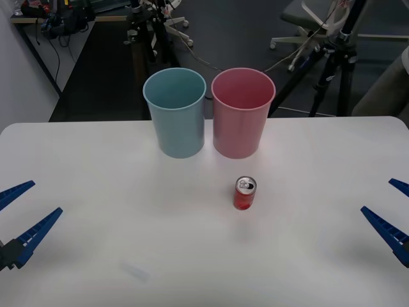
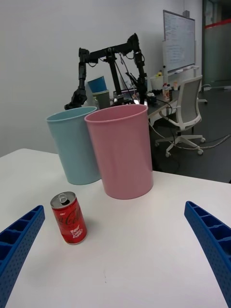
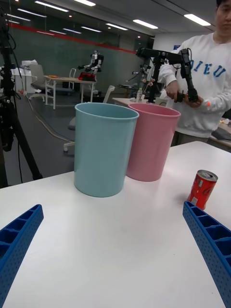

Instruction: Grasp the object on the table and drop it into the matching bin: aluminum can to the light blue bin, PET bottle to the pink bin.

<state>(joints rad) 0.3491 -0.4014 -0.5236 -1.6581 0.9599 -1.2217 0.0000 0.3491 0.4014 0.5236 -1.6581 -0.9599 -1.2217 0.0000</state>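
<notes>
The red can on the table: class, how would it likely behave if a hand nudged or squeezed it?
The red can stands upright on the white table, narrow for its height, so a high nudge would probably tip it. Once on its round side, it would likely roll. Its tab looks opened, so it may be empty, light and easily dented.

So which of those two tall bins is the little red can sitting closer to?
The pink bin. The red can stands upright just in front of it, while the light blue bin sits farther off, on the pink one's left.
</notes>
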